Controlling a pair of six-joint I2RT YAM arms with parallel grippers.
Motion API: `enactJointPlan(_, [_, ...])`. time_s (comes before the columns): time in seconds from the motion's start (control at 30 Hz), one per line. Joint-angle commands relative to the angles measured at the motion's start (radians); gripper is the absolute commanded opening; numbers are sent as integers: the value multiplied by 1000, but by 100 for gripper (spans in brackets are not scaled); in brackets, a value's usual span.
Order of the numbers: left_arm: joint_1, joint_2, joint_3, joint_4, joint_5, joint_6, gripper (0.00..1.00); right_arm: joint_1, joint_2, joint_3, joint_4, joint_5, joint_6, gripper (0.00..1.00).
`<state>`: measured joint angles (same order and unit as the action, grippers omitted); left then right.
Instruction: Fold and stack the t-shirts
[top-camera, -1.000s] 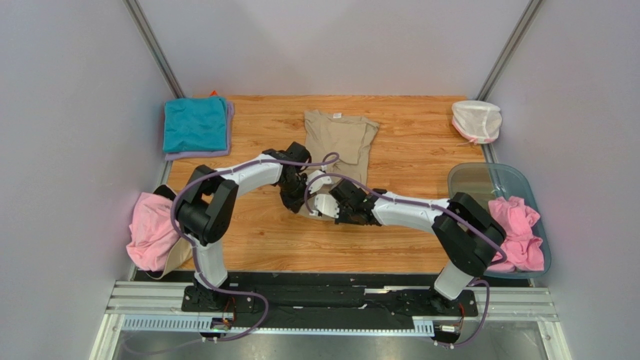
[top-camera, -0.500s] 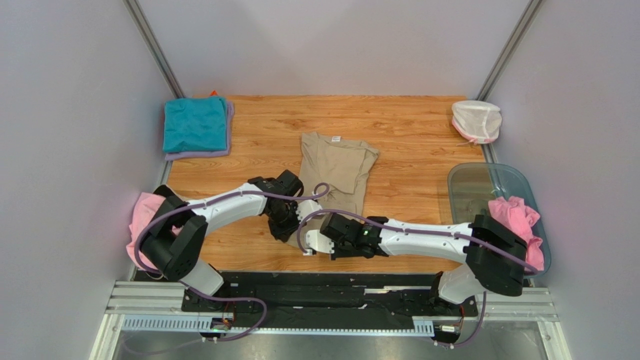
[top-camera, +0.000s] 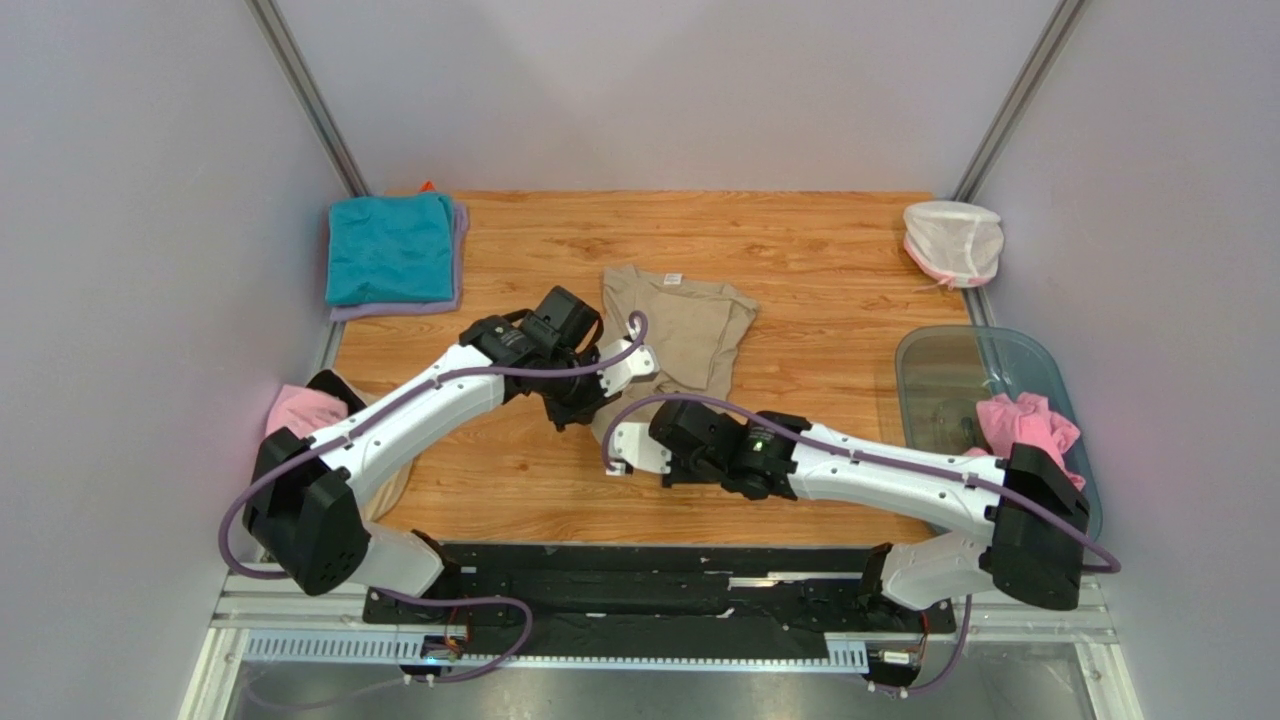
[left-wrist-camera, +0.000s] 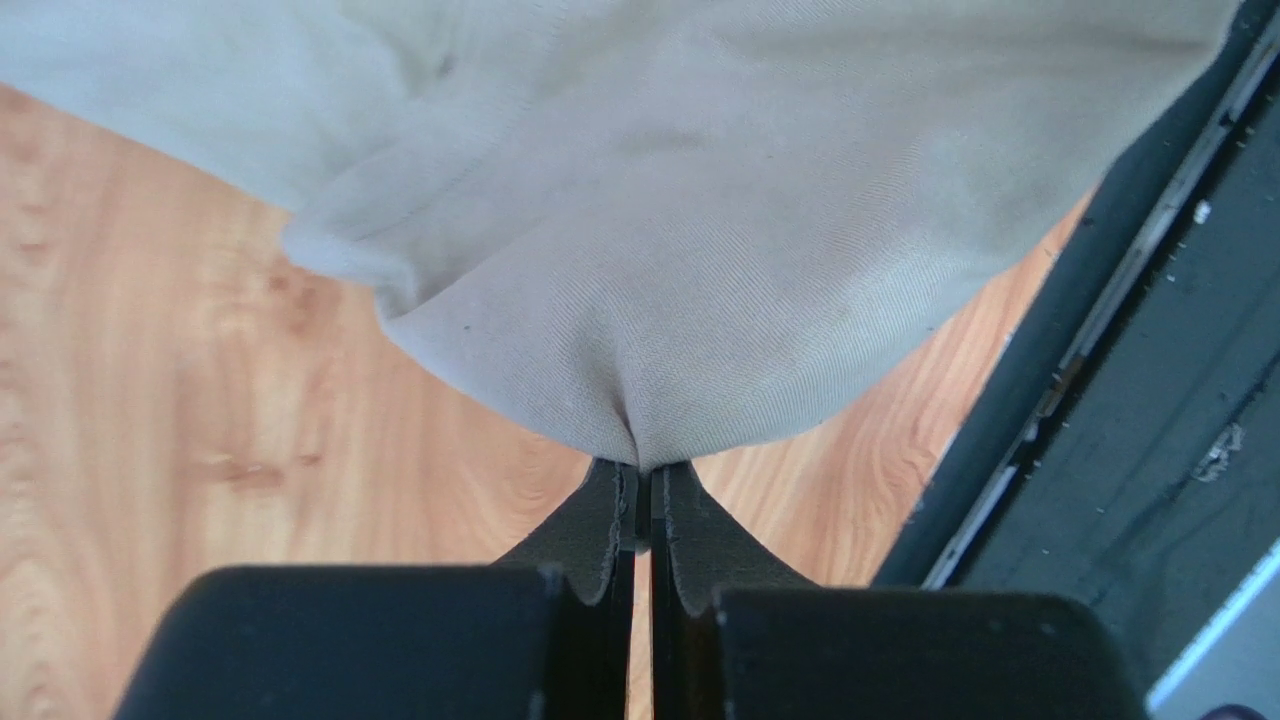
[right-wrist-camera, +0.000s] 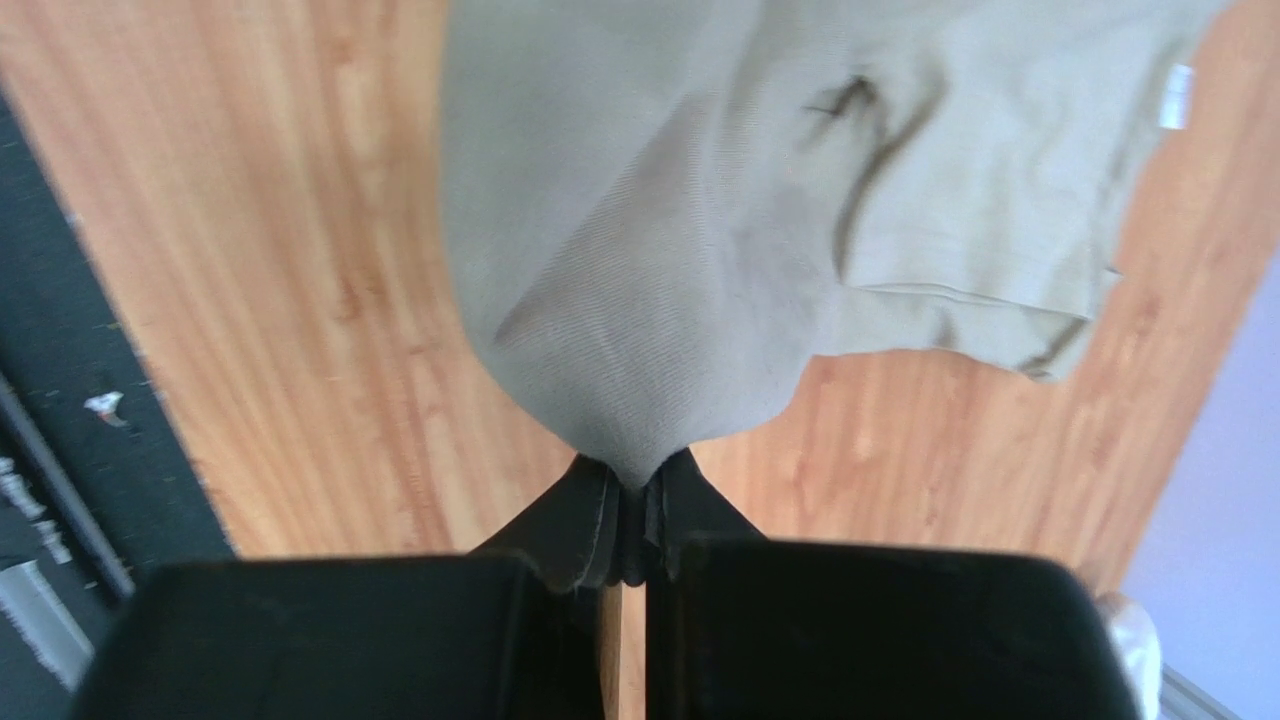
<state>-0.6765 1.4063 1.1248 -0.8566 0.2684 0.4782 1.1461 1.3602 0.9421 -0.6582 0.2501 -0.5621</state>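
Observation:
A tan t-shirt (top-camera: 679, 323) lies partly folded mid-table, collar toward the far side. My left gripper (left-wrist-camera: 643, 471) is shut on a pinch of its near edge, and the cloth (left-wrist-camera: 706, 225) hangs lifted above the wood. My right gripper (right-wrist-camera: 637, 489) is shut on the same shirt (right-wrist-camera: 676, 255) close by. From above, the two grippers (top-camera: 586, 405) (top-camera: 622, 449) sit side by side at the shirt's near end. A folded teal t-shirt (top-camera: 391, 248) rests on a lilac one (top-camera: 394, 311) at the back left.
A pink t-shirt (top-camera: 301, 408) hangs at the table's left edge, partly behind the left arm. More pink cloth (top-camera: 1029, 428) lies in the clear bluish tub (top-camera: 962, 368) at right. A white net pouch (top-camera: 953, 240) sits at the back right. The black base rail (top-camera: 646, 570) runs along the near edge.
Both grippers dragged the tan t-shirt toward the near edge, then came back a little with its near end raised. The left arm has swung out and now hides more of the pink shirt.

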Motion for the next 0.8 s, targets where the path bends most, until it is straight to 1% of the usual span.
enactJointPlan(0.0, [8,-9,88,-22,-57,40,0,-58,-49,90,-3,75,-62,0])
enactJointPlan(0.17, [69,42,170,-4,-54,72,0,-172,-46,158,-8,71,-114,0])
enactJointPlan(0.23, [86,78,202,5,-57,91,0,-227,-36,193,-6,54,-142,0])
enactJointPlan(0.33, [120,154,289,5,-55,115,0,-296,-4,240,-6,32,-174,0])
enactJointPlan(0.37, [135,180,344,1,-51,123,0,-310,7,251,-3,25,-180,0])
enactJointPlan(0.43, [152,261,403,-10,-43,141,0,-350,43,276,6,11,-202,0])
enactJointPlan(0.47, [158,293,465,-18,-40,148,0,-362,56,284,17,6,-211,0])
enactJointPlan(0.53, [172,385,533,-36,-37,163,0,-399,102,303,26,-9,-228,0])
enactJointPlan(0.57, [176,416,600,-41,-34,168,0,-411,117,323,32,-15,-232,0])
enactJointPlan(0.6, [181,478,636,-56,-29,174,0,-424,134,337,37,-26,-237,0])
enactJointPlan(0.63, [190,509,670,-61,-29,184,0,-443,167,349,40,-34,-248,0])
enactJointPlan(0.67, [193,538,737,-65,-28,188,0,-456,186,372,46,-40,-251,0])
enactJointPlan(0.7, [198,598,769,-79,-28,192,0,-465,204,385,49,-51,-258,0])
enactJointPlan(0.73, [206,626,803,-85,-34,201,0,-486,242,395,51,-54,-265,0])
enactJointPlan(0.77, [209,654,864,-94,-32,206,0,-497,260,409,55,-60,-277,0])
